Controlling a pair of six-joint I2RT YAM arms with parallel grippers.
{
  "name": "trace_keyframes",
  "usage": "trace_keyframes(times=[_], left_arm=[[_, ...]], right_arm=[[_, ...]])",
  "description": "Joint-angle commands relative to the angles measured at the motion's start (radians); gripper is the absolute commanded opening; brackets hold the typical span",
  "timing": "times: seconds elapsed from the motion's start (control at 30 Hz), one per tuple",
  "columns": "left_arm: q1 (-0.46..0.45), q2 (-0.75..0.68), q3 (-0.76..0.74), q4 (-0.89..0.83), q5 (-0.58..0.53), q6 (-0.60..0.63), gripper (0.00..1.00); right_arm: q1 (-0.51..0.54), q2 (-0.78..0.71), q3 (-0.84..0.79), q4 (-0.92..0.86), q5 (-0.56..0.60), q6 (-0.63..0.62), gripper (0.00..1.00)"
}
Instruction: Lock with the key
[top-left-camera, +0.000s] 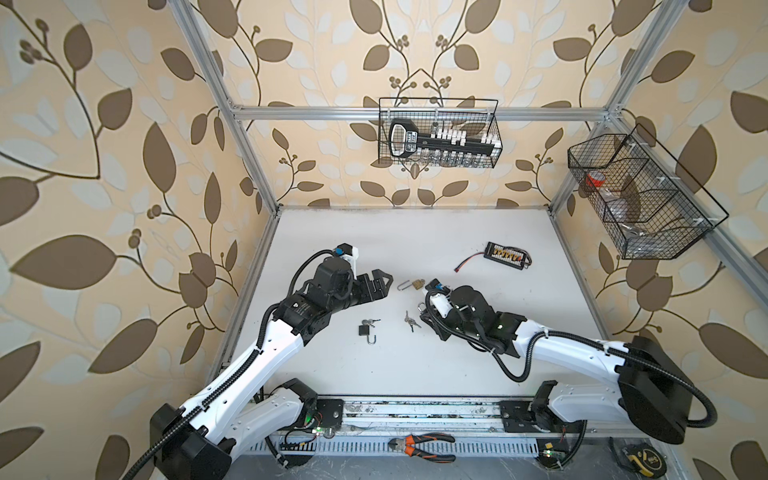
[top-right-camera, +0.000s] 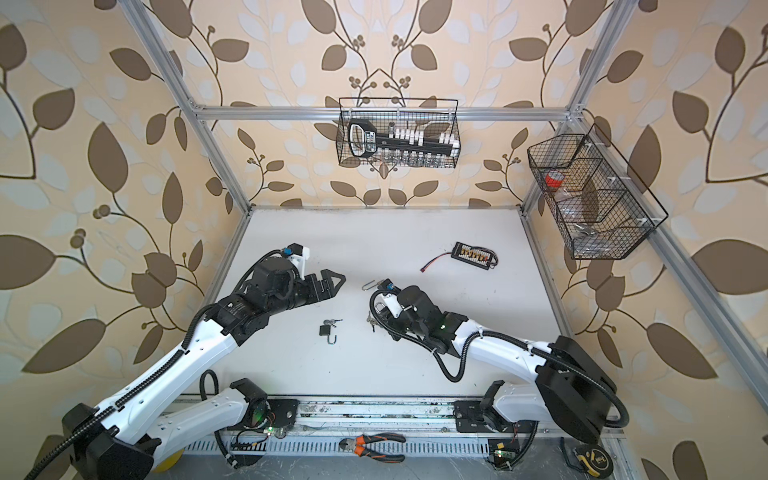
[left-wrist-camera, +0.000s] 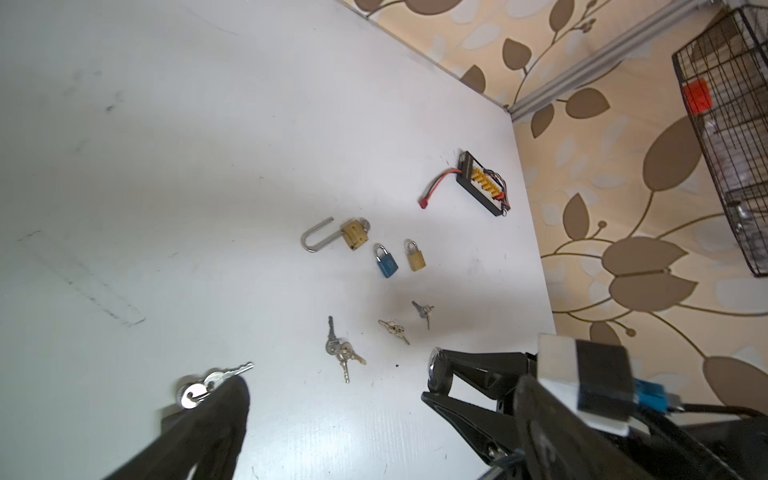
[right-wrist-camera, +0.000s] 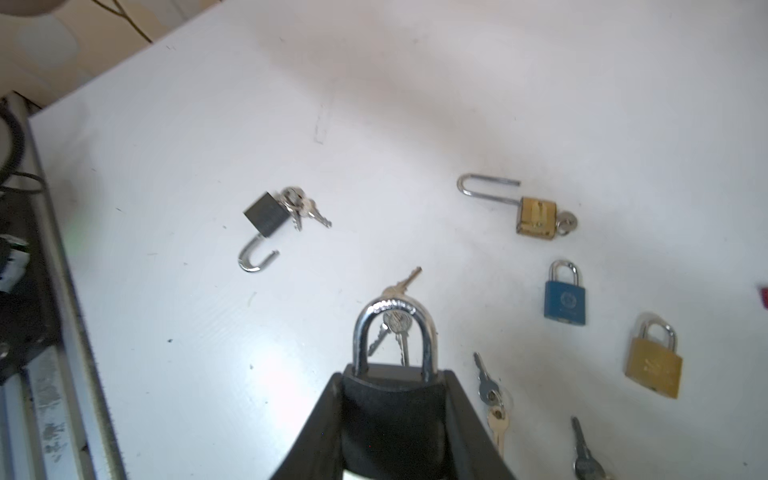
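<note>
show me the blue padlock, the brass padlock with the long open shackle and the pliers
blue padlock (right-wrist-camera: 565, 302), right wrist view, middle of body
long-shackle brass padlock (right-wrist-camera: 536, 218), right wrist view, middle of body
pliers (top-left-camera: 410, 445), in a top view, at the joint

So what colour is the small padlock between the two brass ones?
The padlock is blue; the right wrist view shows it best.

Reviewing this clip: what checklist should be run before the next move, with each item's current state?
1. Right gripper shut on the black padlock: ok.
2. Its shackle seated in the body on both sides: ok.
3. Its keyhole in view: cannot tell, hidden.
4. Left gripper open and empty: ok.
5. Small dark padlock locked: not ok, its shackle stands open.
</note>
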Motion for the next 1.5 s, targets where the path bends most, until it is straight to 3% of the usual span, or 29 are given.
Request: trace_keyframes(times=[0.0,0.57,1.47], left_arm=[[0.048,-0.048,-0.023,-0.028,0.013,-0.016,0.99],[0.262,-0.213,-0.142,-0.077,0.143,-0.061,0.99],[0.280,-0.226,-0.158,-0.085,0.191,-0.064,0.97]], right_arm=[[-0.009,0.068,0.097,-0.075,-0.009,0.014,0.00],[-0.085,0.463,0.436,-0.261,-0.003,-0.049,0.00],[-0.170,0.748,0.683,-0.310,0.022,-0.128,0.00]])
